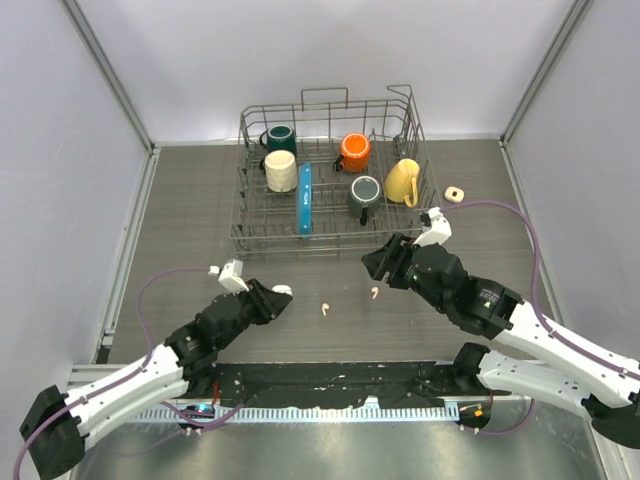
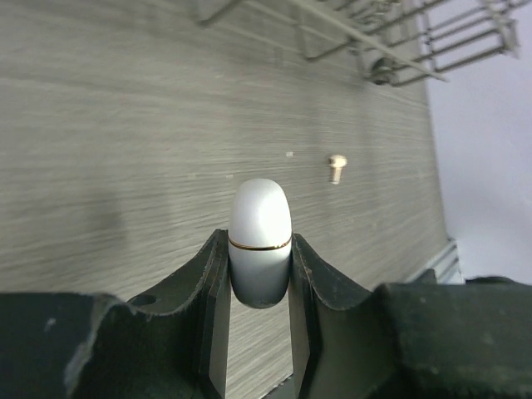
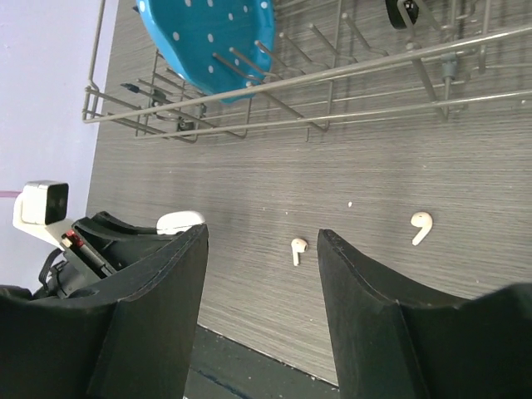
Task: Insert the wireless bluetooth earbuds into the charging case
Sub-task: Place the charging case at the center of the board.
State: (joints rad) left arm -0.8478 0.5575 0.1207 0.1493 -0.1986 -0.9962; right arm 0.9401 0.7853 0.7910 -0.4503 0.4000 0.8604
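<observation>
My left gripper [image 1: 274, 296] is shut on a white oval charging case [image 2: 259, 241] with a gold seam, held just above the table; the case also shows in the top view [image 1: 283, 290]. Two tiny white earbuds lie on the wood table between the arms: one [image 1: 325, 309] right of the case, one [image 1: 375, 293] further right. My right gripper [image 1: 376, 263] is open and empty, hovering above and behind them. In the right wrist view [image 3: 262, 237] the near earbud [image 3: 297, 248] shows between the jaws and the other [image 3: 421, 226] to the right. One earbud [image 2: 337, 166] shows in the left wrist view. No other earbuds are in view.
A wire dish rack [image 1: 330, 235] stands behind, holding several mugs and a blue plate [image 1: 304, 198]. A small beige ring [image 1: 455, 194] lies right of it. The black table edge strip [image 1: 330, 378] runs along the front.
</observation>
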